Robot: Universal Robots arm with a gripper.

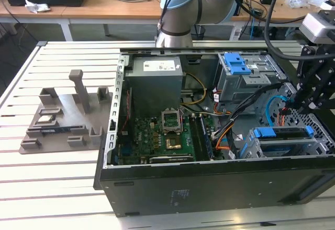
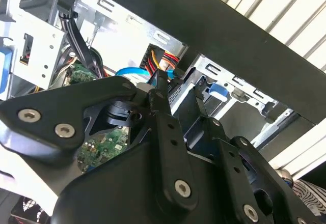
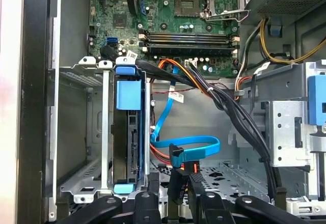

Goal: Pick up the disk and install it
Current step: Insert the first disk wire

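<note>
The disk (image 1: 282, 145) sits edge-up in the drive cage at the case's front corner, on the exterior view's right, with its blue carrier frame (image 1: 280, 133) along the top. In the first wrist view the disk (image 3: 130, 147) stands in a slot of the cage behind a blue tab (image 3: 127, 94). My gripper (image 1: 299, 104) hangs just above the case floor beside that cage. Its dark fingers (image 2: 162, 99) are closed on the connector end of the blue and orange-red cables, apart from the disk.
The open computer case (image 1: 209, 188) lies on a slatted white table (image 1: 47, 183). Inside are the motherboard (image 1: 157, 138), a grey power-supply box (image 1: 154, 81), and a second grey cage with a blue latch (image 1: 235, 62). Black and orange cable bundles (image 3: 224, 102) cross the floor. A grey fixture (image 1: 65, 120) stands beside the case.
</note>
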